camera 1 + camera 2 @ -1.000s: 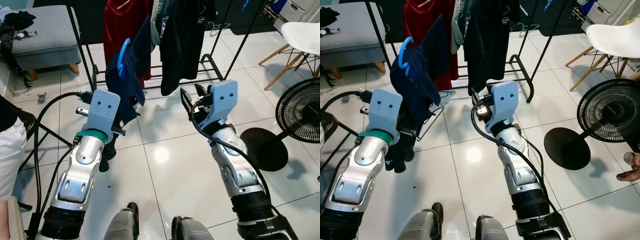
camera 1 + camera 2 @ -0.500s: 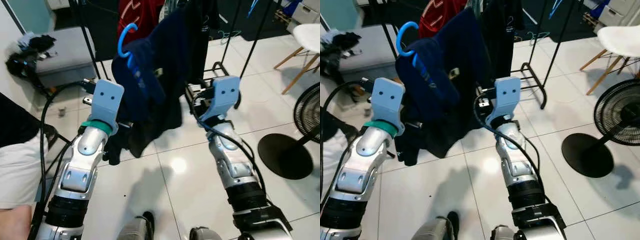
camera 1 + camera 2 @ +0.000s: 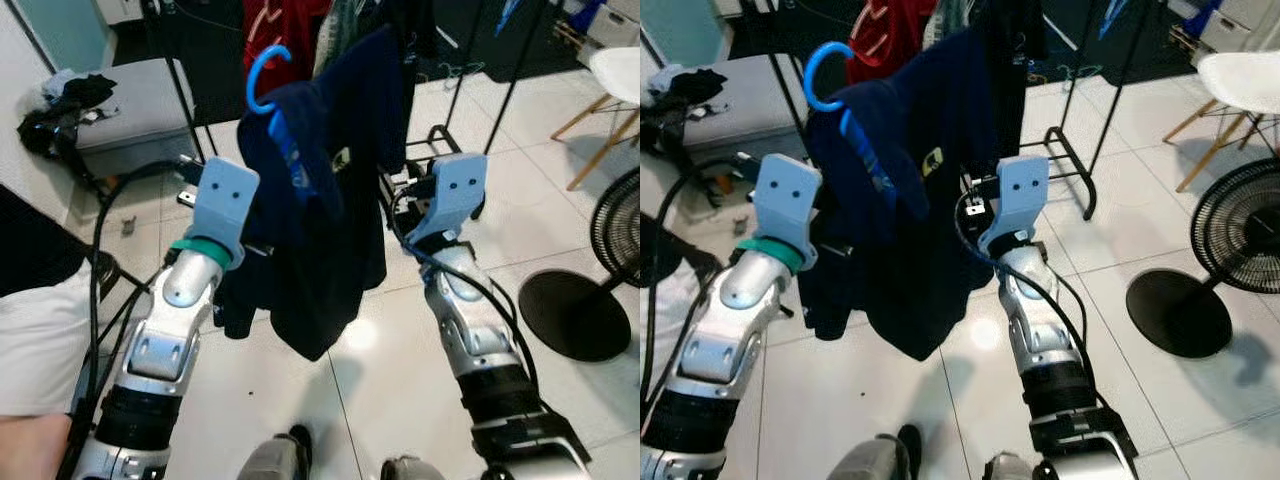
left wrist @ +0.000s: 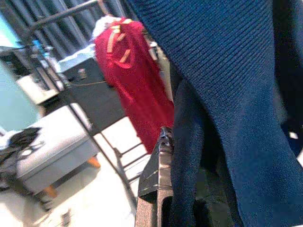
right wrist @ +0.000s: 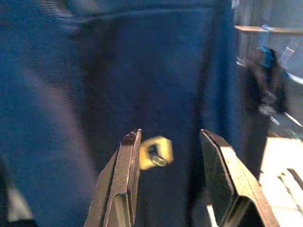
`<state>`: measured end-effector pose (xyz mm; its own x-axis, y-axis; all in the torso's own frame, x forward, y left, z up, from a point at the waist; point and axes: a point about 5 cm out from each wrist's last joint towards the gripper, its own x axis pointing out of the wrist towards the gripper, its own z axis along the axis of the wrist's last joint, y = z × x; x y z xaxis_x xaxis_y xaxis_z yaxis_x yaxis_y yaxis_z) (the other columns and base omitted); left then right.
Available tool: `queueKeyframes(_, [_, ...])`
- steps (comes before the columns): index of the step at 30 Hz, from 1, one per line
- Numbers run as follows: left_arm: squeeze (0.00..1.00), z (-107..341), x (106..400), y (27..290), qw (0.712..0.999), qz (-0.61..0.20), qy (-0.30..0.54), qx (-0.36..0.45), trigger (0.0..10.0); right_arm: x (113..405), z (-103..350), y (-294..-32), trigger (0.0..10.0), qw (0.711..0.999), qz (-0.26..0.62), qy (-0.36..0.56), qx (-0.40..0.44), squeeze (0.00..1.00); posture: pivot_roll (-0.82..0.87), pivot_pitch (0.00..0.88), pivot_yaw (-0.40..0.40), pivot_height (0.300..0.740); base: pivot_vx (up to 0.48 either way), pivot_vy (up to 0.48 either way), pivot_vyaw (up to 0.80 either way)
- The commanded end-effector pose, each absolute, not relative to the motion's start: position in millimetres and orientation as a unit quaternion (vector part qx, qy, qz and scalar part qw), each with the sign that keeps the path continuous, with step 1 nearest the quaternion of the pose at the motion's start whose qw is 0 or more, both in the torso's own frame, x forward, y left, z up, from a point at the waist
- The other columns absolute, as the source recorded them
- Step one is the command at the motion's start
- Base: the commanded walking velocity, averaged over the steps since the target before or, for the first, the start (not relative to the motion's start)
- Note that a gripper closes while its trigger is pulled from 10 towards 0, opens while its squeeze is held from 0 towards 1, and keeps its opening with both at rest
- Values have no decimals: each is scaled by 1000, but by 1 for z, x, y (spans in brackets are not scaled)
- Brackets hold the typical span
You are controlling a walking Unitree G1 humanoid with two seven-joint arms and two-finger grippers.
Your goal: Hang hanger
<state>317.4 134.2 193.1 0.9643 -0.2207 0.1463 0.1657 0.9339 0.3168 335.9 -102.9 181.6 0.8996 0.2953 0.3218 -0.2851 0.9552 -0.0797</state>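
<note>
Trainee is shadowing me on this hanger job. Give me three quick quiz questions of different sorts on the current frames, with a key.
1. True or false: the blue hanger carries a red shirt.
2. Multiple choice: the right gripper is A) shut on the hanger's hook, B) open, facing the navy garment, C) resting on the floor.
3. Fill in: to the robot's right, on the white tiles, stands a black ___.

Key:
1. False. The hanger carries the navy garment; the red shirt hangs behind on the clothes rack.
2. B. Its fingers are apart, with the garment's yellow emblem seen between them.
3. Fan.

The left gripper is up beside the garment; its grip is hidden.
</note>
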Motion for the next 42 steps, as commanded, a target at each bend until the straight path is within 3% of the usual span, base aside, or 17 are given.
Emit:
queueKeyframes(1, [0, 200, 317, 134, 977, -92, -116, 151, 10000, 333, 175, -96, 10000, 974, 160, -160, -26, 0, 14, 13, 122, 740, 360, 0, 725])
queueKeyframes(11, [0, 199, 318, 132, 977, -92, -118, 149, 10000, 337, 175, -103, 10000, 975, 153, -159, -26, 0, 10, 21, 107, 740, 377, 0, 727])
queueKeyframes(33, [0, 210, 316, 109, 963, -155, -155, 159, 10000, 337, 176, -120, 10000, 979, 115, -165, 25, 0, -4, 29, 103, 740, 431, 0, 0])
queueKeyframes(42, [0, 218, 315, 99, 953, -184, -170, 169, 10000, 337, 175, -126, 10000, 981, 103, -164, 24, 0, -10, 32, 110, 740, 421, 0, -583])
